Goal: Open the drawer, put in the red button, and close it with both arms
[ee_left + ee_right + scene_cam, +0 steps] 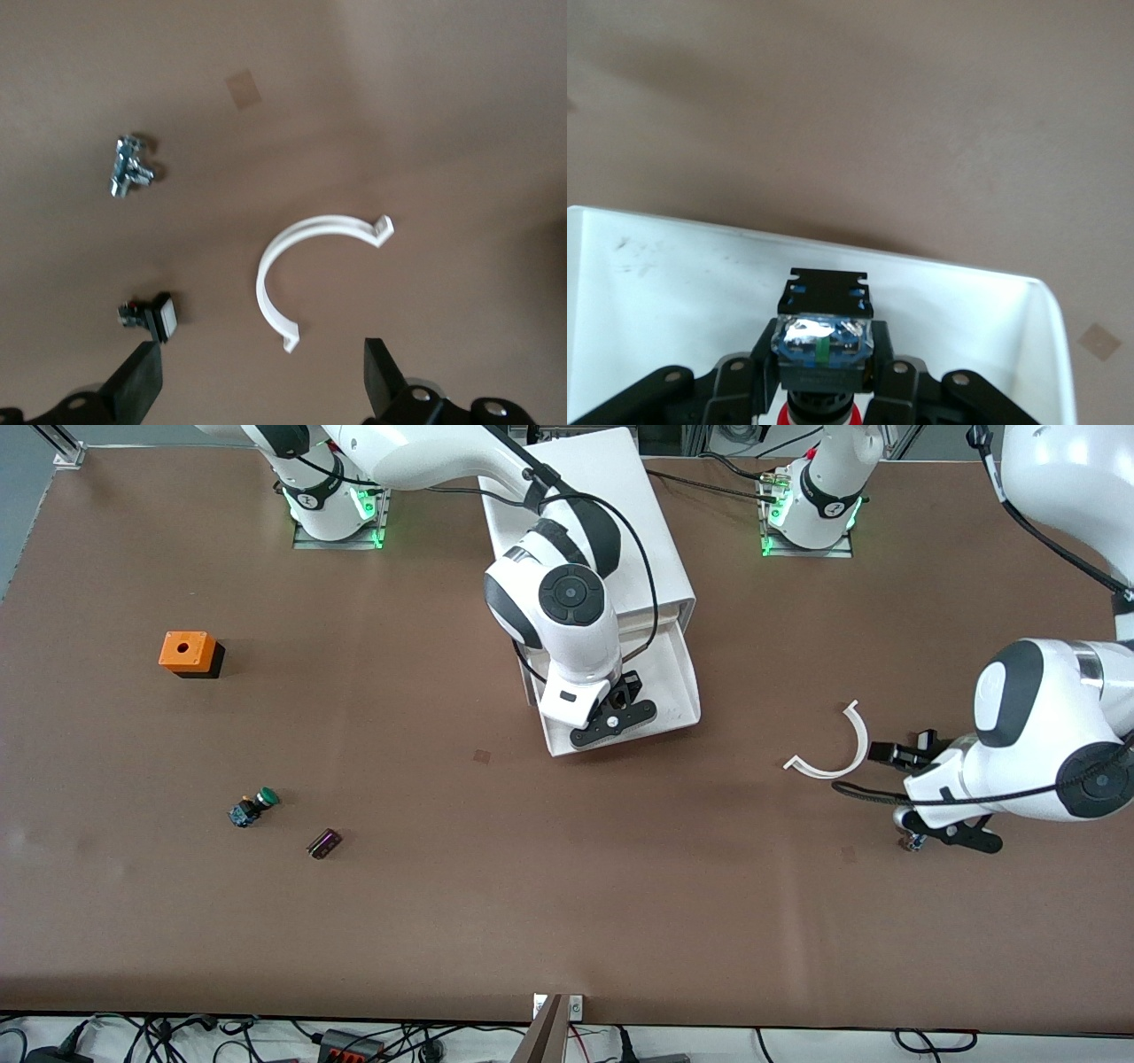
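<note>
- We see the drawer (673, 682) already pulled out of the white cabinet (602, 505), its tray open toward the front camera, so we judge the opening step done.
- The right pincer (620, 717) hangs over the open drawer, near its front wall, and in the right wrist view it is clamped on the red button (821, 354): the black and blue body sits between the fingers, a sliver of red cap showing below.
- So the red button is up in the air, over the drawer's white floor, not yet set down. We judge the placing step to be in hand: the release is what is left of it.
- The left pincer (943, 834) moves high over the tabletop (567, 886) toward the left arm's end, with its fingers (133, 385) spread wide and nothing between them.
- Beside it lie a white curved clip (837, 748) and some small metal parts (128, 166), none of them touched.
- Toward the right arm's end we spot the green button (254, 806), a small dark block (324, 843) and the orange box (188, 654), all left alone.
- Still to come, as we read it: drop the button in, clear the right arm, then bring both arms to the drawer front and push it shut.
</note>
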Robot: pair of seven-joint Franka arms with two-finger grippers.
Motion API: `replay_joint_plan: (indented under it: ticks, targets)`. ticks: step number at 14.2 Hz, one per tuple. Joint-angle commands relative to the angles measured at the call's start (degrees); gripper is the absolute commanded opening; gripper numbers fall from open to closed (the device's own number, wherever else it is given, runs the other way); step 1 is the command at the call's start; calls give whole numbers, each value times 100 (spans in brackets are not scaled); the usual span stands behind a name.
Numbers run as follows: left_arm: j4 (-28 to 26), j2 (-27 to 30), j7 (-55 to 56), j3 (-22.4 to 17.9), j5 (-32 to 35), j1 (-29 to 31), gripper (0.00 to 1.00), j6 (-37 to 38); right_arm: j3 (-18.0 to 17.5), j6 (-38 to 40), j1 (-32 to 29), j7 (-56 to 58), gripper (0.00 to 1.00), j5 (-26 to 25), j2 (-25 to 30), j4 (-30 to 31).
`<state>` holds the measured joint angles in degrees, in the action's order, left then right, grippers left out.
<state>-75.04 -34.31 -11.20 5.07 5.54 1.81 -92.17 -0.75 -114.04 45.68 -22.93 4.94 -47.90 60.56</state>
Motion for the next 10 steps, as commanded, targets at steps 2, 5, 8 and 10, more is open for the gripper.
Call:
replay_joint_plan:
  ticks: [2, 5, 8, 10]
  targets:
    - [298, -243, 49, 12, 131, -6, 100, -90, 22, 215, 72, -168, 0, 254, -35, -106]
    - [271, -252, 74, 20, 131, 4, 100, -99, 31, 426, 116, -168, 0, 218, -35, -106]
    - [262, -296, 119, 29, 122, 21, 100, -195, 31, 611, 160, -168, 0, 227, -35, -106]
    - [227, -287, 110, 29, 122, 65, 100, -222, 40, 594, 187, -168, 0, 227, -26, -124]
